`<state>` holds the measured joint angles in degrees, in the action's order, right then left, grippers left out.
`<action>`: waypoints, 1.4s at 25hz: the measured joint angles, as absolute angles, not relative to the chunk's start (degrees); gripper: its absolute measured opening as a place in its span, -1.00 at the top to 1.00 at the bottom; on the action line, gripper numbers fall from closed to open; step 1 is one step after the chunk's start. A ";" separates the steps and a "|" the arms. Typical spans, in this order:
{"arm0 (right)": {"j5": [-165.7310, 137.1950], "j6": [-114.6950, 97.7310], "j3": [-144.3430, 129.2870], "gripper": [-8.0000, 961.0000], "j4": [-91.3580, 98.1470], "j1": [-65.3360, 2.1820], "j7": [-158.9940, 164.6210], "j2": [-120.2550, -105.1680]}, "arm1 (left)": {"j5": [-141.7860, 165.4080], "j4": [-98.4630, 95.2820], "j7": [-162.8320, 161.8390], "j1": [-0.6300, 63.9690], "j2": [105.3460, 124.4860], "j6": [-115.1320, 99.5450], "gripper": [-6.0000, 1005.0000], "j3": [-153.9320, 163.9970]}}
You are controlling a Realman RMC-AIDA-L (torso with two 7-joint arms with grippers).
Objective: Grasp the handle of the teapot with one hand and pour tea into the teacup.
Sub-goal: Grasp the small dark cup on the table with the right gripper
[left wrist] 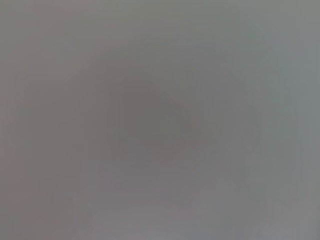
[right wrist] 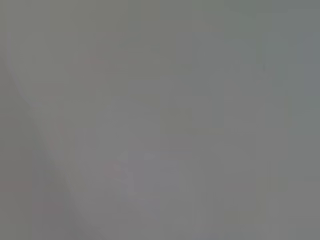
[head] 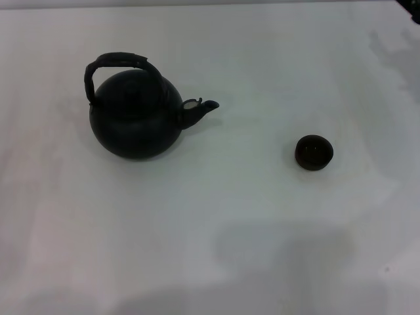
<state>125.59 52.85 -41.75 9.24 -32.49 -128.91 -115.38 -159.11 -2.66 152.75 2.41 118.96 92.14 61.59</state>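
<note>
While you're on the head view, note only a bit of one gripper shows, so you can't tell if the fingers are apart or together on either arm. Both wrist views give only flat grey, nothing readable.

Teapot (head: 135, 118) sits upright on the white table (head: 210, 249), at approx 10 o'clock from the middle of the view. Body round, matte black. Handle (head: 117, 64) arches over the top, leaning a bit toward the 11 o'clock side of the pot, untouched. Spout (head: 199, 109) is short, pointing to 3 o'clock, w/ a pale patch at its base.

Teacup (head: 314, 151) is at approx 3 o'clock from the middle, upright, mouth up, dark inside; can't tell if there's liquid in it. It's well apart from the teapot, roughly in line w/ the spout but slightly nearer you.

Faint dark shadow lies on the table at 6 o'clock. The bit of gripper (head: 415, 10) clips the edge at 1-2 o'clock.
</note>
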 joint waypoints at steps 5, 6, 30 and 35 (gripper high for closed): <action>118.66 52.73 -52.04 -0.76 27.96 -25.55 -111.16 -114.35 | -160.36 -2.65 152.69 3.47 118.91 90.26 -0.29 61.52; 115.73 52.68 -53.30 -0.76 32.61 -24.22 -106.93 -114.04 | -160.55 -2.65 152.68 3.70 118.91 89.85 -0.29 61.52; 42.70 89.60 -54.90 -0.76 81.84 -37.89 -45.37 -113.82 | -162.85 -3.18 152.57 7.85 118.79 78.91 -0.29 61.52; 38.47 97.80 -59.38 -0.76 82.82 -41.95 -42.27 -115.06 | -164.45 -3.29 152.57 8.80 118.72 78.10 -0.29 61.52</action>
